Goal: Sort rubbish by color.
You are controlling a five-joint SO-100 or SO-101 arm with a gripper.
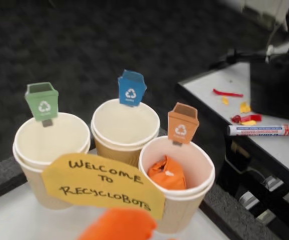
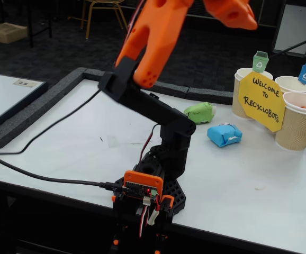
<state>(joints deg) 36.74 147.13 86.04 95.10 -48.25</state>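
Your orange wad (image 1: 167, 173) already sits in the orange-flagged cup (image 1: 179, 192); the gripper (image 2: 232, 11) hangs above the cups, and I cannot tell its opening. Next, fetch the green wad (image 2: 200, 112) or blue wad (image 2: 224, 134) lying mid-counter, beside the cups.

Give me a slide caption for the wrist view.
Orange wad sits in the orange-flag cup; green-flag cup and blue-flag cup are empty.

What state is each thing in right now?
Orange wad: inside the orange-flag cup.
Green wad: on the table, unsorted.
Blue wad: on the table, unsorted.
Green-flag cup: empty.
Blue-flag cup: empty.
Claw: raised, holding nothing visible.
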